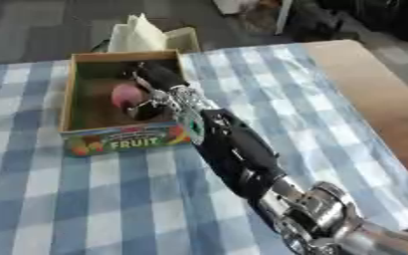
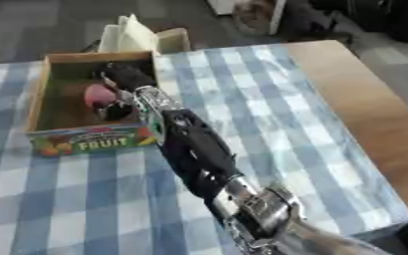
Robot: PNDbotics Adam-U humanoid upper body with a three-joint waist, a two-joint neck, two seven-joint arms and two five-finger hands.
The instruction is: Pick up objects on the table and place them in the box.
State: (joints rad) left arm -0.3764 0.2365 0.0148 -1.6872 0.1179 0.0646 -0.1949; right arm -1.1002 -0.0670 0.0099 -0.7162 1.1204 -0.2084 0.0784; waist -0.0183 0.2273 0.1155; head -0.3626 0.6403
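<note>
Pink rounded object (image 1: 126, 94) inside box (image 1: 68, 94) far left | right hand (image 1: 155, 87) curled around it | looked light, smooth, likely slippery | hold across its widest part

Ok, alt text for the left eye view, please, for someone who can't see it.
The robot's right hand reaches into an open cardboard box marked FRUIT, fingers curled around a pink object. The box sits on a blue-and-white checked tablecloth; the left hand is out of view.
</note>
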